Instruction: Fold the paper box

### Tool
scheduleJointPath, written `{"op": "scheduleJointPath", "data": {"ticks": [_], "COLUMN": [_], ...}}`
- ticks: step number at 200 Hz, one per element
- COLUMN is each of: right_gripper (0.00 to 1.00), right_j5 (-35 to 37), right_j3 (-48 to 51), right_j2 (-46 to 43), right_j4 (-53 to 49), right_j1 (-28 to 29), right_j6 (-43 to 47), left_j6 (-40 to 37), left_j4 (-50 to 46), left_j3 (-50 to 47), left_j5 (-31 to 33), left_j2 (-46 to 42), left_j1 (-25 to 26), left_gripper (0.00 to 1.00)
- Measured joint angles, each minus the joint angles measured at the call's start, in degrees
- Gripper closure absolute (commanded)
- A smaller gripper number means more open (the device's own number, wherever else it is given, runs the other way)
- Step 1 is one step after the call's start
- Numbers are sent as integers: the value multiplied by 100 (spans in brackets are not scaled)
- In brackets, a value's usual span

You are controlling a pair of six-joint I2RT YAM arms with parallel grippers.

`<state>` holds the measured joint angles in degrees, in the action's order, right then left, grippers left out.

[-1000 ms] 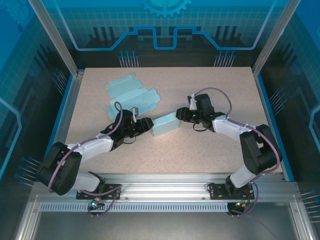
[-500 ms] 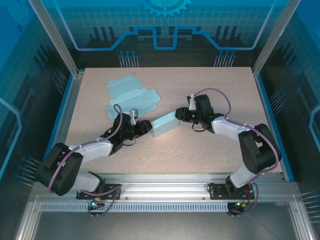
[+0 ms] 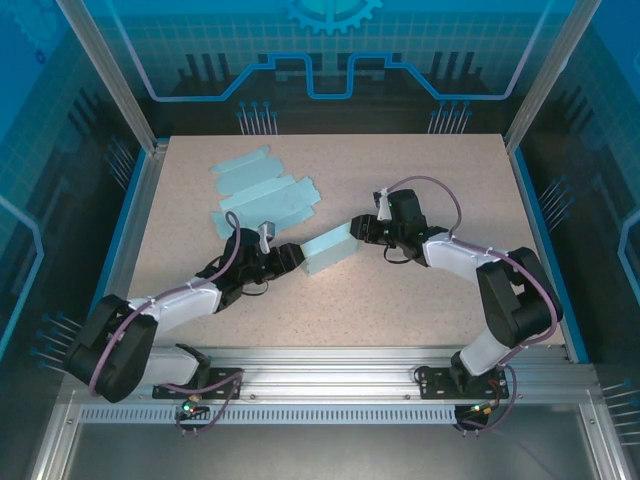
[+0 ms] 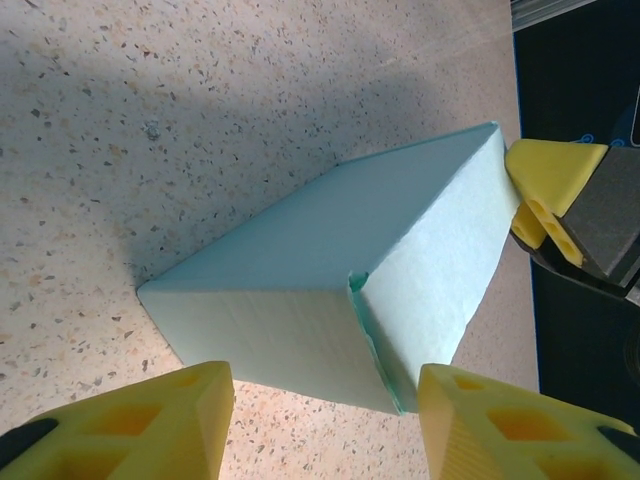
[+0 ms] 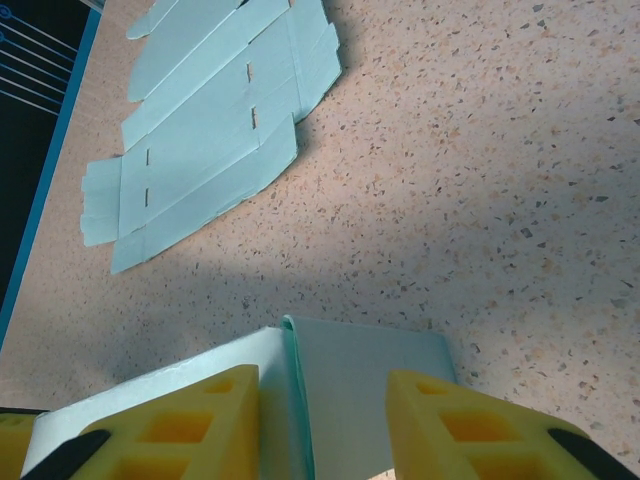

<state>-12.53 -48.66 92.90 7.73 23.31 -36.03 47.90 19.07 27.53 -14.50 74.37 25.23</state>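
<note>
Top external: right jaws grasp one end of the paper box point(image 3: 331, 250), bracing it on the desk point(image 3: 420, 310); left jaws, released, straddle the other end.

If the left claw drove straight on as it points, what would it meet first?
The left claw would most likely meet the near end of the paper box, ahead between its open fingers.
</note>
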Motion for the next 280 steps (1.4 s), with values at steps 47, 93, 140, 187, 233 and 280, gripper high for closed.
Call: {"op": "scheduleJointPath", "data": {"ticks": [47,93,140,187,233,280], "right_gripper": [64,64,64,70,80,80], "right_j5": [20,31,31,28,42,57], "right_j3": [-20,-57,-57,-57,-57,-57], "right_j2": [11,48,48,52,59,81], "right_j4": [-15,-15,-13,-11,79,162], "right_j1": [28,33,33,35,42,37], "right_j6": [2,0,2,7,24,26], "left_j6": [17,22,24,157,245,256], "left_j4": [9,90,160,549,855,894], "left_j3": [0,13,83,79,0,-2], "left_j5": [-37,-37,-61,-348,-352,-363], "left_j2": [-11,-122,190,417,433,448], "left_j1": [0,-2,-2,-2,-81,-81], "left_gripper": [34,36,47,75,94,91]}}
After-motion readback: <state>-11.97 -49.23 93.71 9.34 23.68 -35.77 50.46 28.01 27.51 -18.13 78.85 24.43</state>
